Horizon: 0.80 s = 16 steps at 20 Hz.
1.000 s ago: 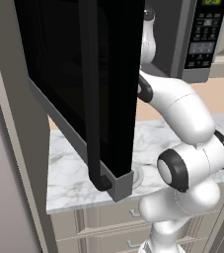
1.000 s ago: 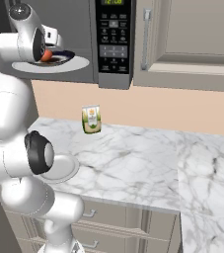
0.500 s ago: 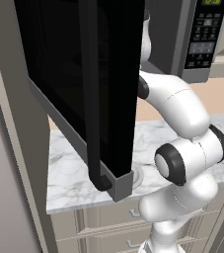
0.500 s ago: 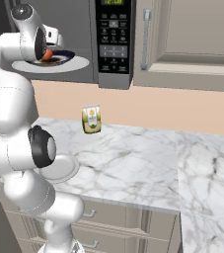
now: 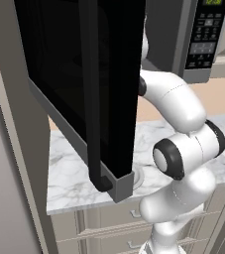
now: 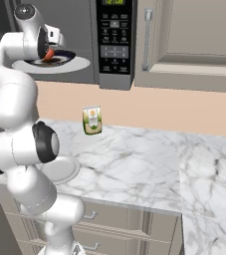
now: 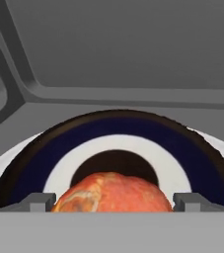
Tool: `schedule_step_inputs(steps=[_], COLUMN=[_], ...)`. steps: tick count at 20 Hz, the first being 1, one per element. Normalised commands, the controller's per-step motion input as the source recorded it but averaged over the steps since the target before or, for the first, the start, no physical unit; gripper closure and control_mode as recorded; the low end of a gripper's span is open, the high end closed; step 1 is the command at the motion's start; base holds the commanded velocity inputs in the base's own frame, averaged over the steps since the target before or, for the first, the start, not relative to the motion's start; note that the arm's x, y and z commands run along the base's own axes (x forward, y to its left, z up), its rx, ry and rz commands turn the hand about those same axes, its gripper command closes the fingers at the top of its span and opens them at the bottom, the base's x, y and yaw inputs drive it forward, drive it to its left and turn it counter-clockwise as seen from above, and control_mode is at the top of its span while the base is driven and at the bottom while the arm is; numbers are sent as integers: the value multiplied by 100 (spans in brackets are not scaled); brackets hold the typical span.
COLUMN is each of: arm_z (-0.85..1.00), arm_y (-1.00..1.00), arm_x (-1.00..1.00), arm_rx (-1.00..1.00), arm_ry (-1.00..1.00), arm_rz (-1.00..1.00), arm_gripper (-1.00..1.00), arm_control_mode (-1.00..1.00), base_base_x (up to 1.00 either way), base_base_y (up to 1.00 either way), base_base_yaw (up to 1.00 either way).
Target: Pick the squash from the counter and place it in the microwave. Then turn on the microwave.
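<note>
Microwave (image 6: 112,42) is hanging above the worktop (image 6: 134,164), its dark glass door (image 5: 84,89) swinging wide open and taking up most of the left base view. Button panel with green display is sitting at 3 o'clock of the cavity. Worktop is running as a white marble slab with grey veins over beige drawer fronts, with a peach wall behind and grey cabinets at 3 o'clock of the microwave.

White plate (image 6: 67,169) is lying near the worktop's front edge, right by the arm. Green-and-white carton (image 6: 92,120) is standing upright near the wall, well apart from that plate.

End effector (image 7: 112,201) is reaching into the microwave cavity with its fingers spread wide, one at either side of the squash (image 7: 111,191), pinching it. Squash is still held over the dark-ringed turntable plate (image 7: 202,158) inside the cavity, so placing is not done yet.

Handling judgement: squash is looking small, light, firm and rounded, likely to roll if nudged; best hold would be across its widest middle. Next the arm is probably needing to set the squash down and back out straight so the fingers are not knocking it, then shut the door and press start.
</note>
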Motion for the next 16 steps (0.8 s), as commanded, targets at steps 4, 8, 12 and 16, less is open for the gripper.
schedule_step_inputs(steps=[4, 8, 12, 16], arm_z=[0, 0, -1, -4], arm_y=[6, 7, 7, 6], arm_x=[15, 15, 15, 12], arm_rx=[0, 0, 0, 0], arm_ry=[2, 3, 4, 5], arm_rz=[0, 0, 0, 0], arm_gripper=[100, 100, 100, 100], arm_control_mode=[-100, -100, -100, -100], base_base_x=[0, 0, 0, 0], base_base_y=[0, 0, 0, 0], base_base_yaw=[0, 0, 0, 0])
